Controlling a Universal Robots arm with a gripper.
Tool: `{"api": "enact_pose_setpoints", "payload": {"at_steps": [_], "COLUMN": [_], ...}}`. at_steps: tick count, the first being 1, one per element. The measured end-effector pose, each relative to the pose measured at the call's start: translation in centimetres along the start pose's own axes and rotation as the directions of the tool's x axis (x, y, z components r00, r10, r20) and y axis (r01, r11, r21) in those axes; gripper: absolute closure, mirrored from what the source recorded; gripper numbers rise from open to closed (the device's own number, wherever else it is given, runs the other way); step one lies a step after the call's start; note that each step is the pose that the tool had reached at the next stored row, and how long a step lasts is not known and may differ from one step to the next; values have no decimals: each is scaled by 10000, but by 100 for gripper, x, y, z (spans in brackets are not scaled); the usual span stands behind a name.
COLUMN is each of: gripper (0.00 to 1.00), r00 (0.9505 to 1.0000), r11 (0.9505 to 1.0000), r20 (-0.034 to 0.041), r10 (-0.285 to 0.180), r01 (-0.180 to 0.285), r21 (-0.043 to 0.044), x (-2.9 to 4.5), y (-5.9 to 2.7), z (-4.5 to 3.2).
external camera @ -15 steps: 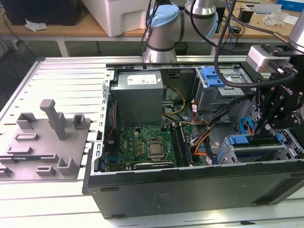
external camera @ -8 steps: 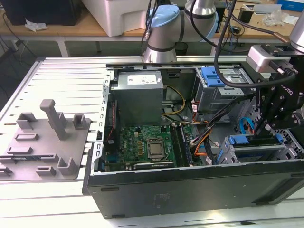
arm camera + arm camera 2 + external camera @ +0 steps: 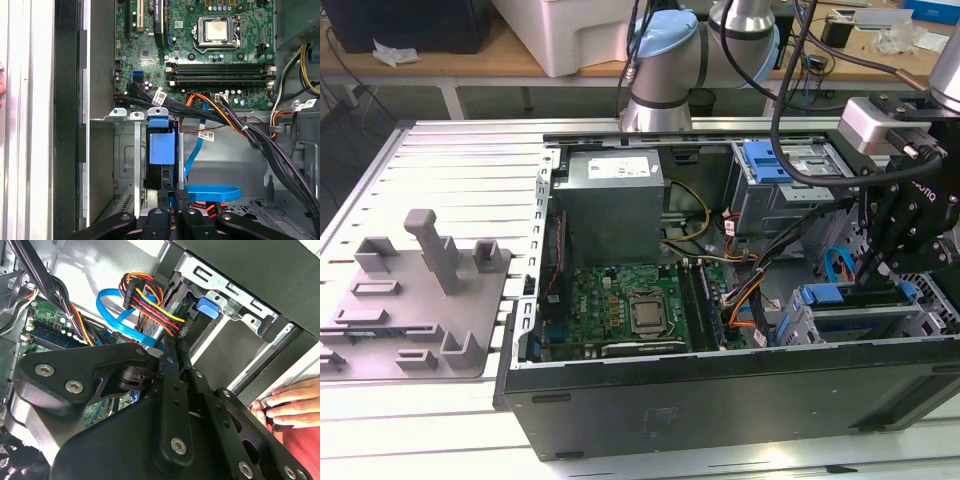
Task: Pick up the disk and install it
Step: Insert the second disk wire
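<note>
My jaws [image 3: 170, 192] are drawn narrow, the two black metal tips almost together. They sit at about the middle of the disk's upper edge. I cannot tell whether they pinch anything there. In the first wrist view I see the disk edge-on: a smooth blue plastic bracket end with a dark slab beneath it, standing in a slot of the grey sheet-metal drive cage [image 3: 127, 150]. Its flat faces and label are hidden from me.

A glossy blue flat cable [image 3: 212, 192] loops just beside the tips. A bundle of black sleeved wires [image 3: 225, 122] crosses above the cage. Beyond it lies the green motherboard [image 3: 200, 50] with its square silver processor socket [image 3: 216, 31].

In the second wrist view the matte black links of the jaws [image 3: 169, 352], studded with bright screw heads, block most of the cage. At the edge a person's hand [image 3: 292, 407] is beside the case, only the fingers in frame.

In the exterior view the jaws [image 3: 873, 275] reach down into the case [image 3: 720, 400] at the exterior view's right, their tips in view at the disk. The boxy grey power supply [image 3: 615, 205] sits further in. A moulded grey fixture plate [image 3: 410, 300] lies on the ribbed aluminium counter [image 3: 450, 160] at the exterior view's left.
</note>
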State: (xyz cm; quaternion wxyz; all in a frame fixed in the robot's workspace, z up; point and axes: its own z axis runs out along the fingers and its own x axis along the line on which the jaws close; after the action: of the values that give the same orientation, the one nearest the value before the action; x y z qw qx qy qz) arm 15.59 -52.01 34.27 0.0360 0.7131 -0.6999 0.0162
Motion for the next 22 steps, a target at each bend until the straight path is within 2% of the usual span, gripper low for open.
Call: {"api": "enact_pose_setpoints", "payload": {"at_steps": [22], "gripper": [84], "r00": [10000], "r11": [10000], "r20": [-2], "r10": [0], "r01": [0], "r21": [0], "x": [8], "y": [-1], "z": [40]}}
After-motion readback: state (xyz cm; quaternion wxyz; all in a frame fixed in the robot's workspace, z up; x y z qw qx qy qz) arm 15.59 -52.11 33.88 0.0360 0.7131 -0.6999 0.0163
